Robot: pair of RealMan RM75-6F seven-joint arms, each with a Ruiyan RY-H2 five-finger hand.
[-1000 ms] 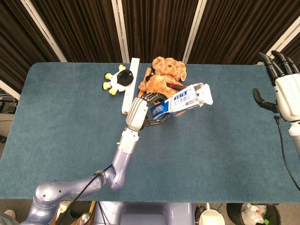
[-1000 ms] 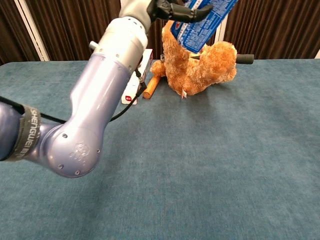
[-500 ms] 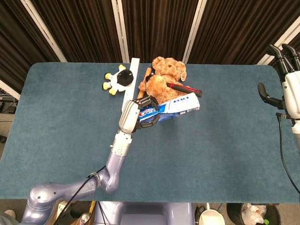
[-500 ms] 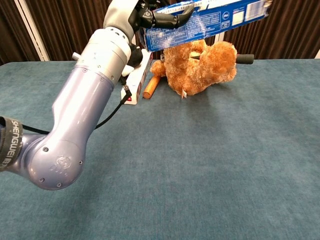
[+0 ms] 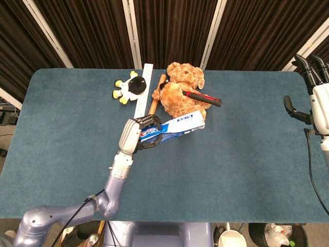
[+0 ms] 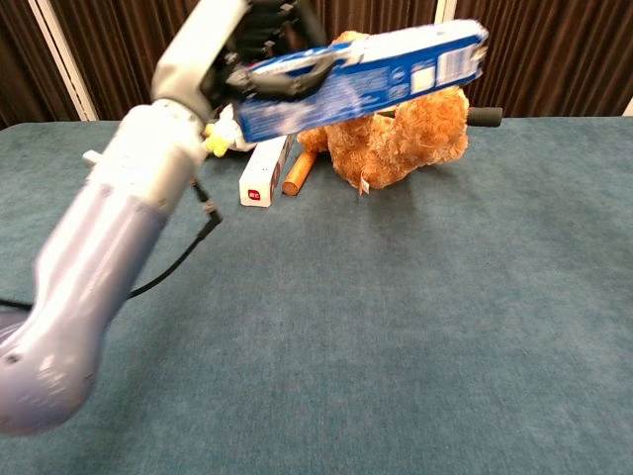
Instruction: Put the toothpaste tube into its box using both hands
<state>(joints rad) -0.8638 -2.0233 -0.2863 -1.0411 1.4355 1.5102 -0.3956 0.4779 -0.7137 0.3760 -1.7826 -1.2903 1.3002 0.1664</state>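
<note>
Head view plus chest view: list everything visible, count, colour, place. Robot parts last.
table: 1, teal cloth top, spans both views
box: 1, blue and white, held off the table in front of the bear
bear: 1, brown plush, back centre of the table
white box: 1, long, white with a red end label, lying left of the bear
wooden stick: 1, tan, lying between the white box and the bear
tool: 1, red shaft with black grip, lying across the bear
toy: 1, white, black and yellow, left of the white box
curtain: dark, behind the table
left hand: 1, grey, fingers wrapped around the box
right hand: 1, white and black, at the right table edge, holding nothing
</note>
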